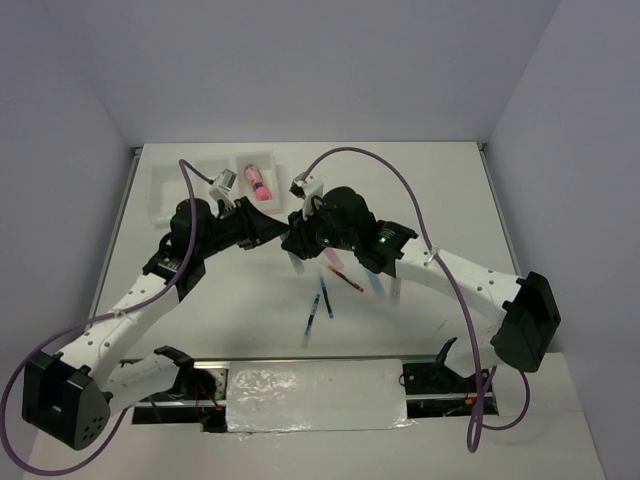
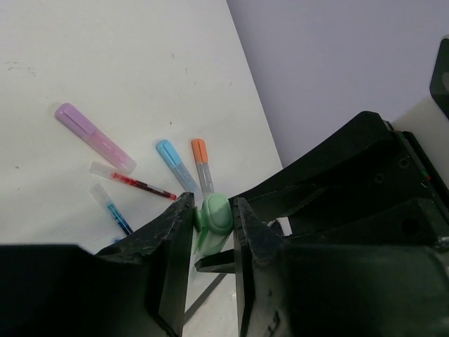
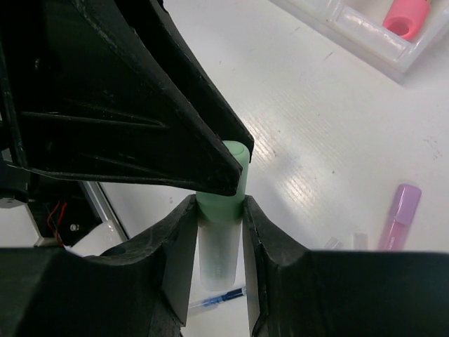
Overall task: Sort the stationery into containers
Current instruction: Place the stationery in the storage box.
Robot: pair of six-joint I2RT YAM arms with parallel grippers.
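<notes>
I'm looking in on a robotics lab bench.
A white table (image 1: 440, 190) is sitting boxed in by plain pale walls (image 1: 300, 60), the left arm (image 1: 130, 300) and right arm (image 1: 470, 280) are trailing purple cables (image 1: 352, 150), and red wiring (image 1: 205, 388), I think, is showing under the front edge.

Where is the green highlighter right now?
In both wrist views, the green highlighter is off the table, pinched by the left gripper and right gripper fingers, near the bins.

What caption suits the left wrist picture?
Left gripper pinches the green highlighter; a lilac highlighter and red pen lie on the table.
</notes>
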